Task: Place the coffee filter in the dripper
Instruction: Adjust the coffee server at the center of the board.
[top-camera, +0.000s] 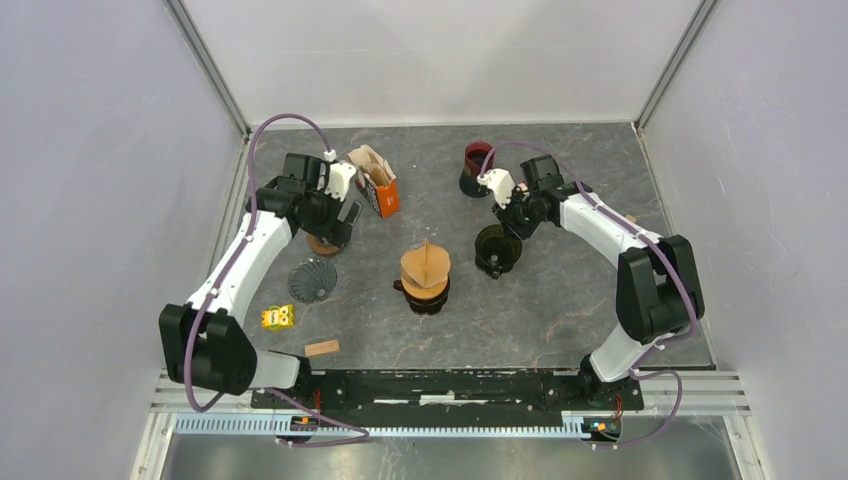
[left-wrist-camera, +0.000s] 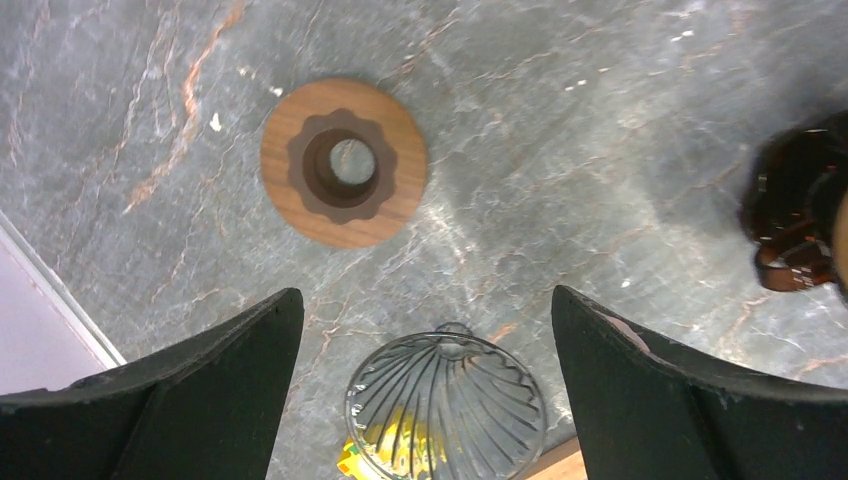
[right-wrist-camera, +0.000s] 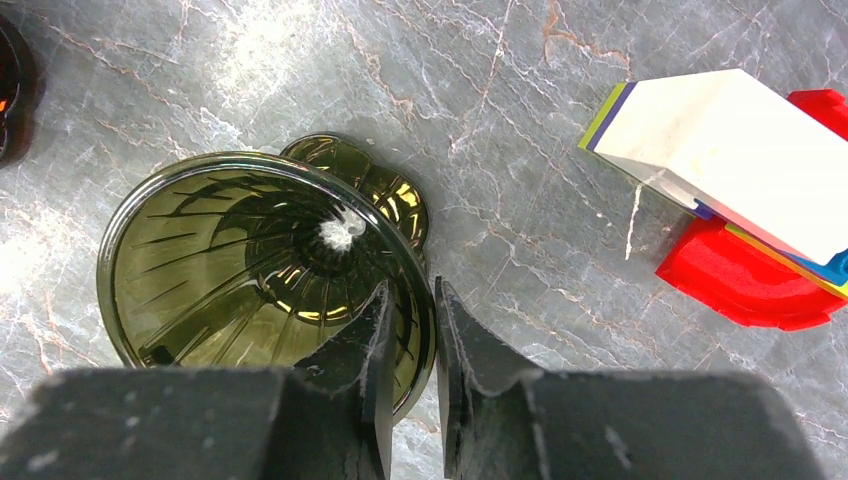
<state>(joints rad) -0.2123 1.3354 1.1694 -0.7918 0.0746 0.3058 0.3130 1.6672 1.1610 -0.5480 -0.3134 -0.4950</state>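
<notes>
Right gripper (right-wrist-camera: 412, 300) pinches the glass dripper's (right-wrist-camera: 230, 260) rim; left gripper (left-wrist-camera: 425, 300) gapes. Filter (top-camera: 425, 262) is flimsy paper: take its edge.

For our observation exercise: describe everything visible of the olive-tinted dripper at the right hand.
The olive-tinted dripper is a translucent, glass-like cone with spiral ribs inside, a small hole at its centre and a round foot behind. Its mouth faces the wrist camera, over the grey marbled table. The right hand pinches its rim, one finger inside, one outside.

Left claw (left-wrist-camera: 425, 300) gapes wide, pointing down; right claw (right-wrist-camera: 412, 300) is pinched almost closed.
</notes>
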